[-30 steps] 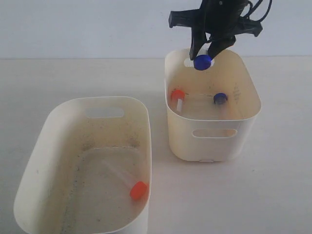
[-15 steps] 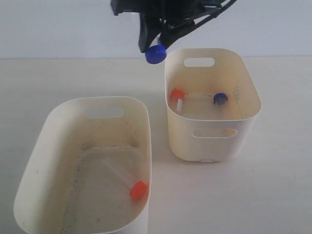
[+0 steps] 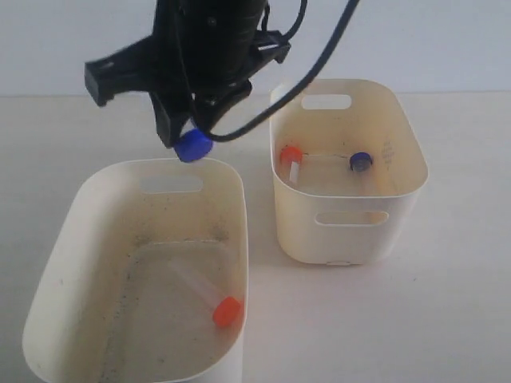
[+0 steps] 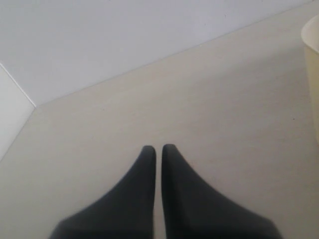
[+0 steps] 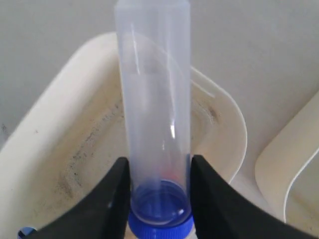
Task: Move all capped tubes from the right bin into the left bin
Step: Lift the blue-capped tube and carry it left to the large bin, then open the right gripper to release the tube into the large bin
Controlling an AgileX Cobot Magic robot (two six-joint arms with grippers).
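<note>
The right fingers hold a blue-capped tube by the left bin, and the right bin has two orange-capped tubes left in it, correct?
Not quite. The exterior view shows the right bin holding one orange-capped tube and one blue-capped tube, not two orange ones. The right fingers do clamp the held tube, blue-capped, by the left bin.
</note>
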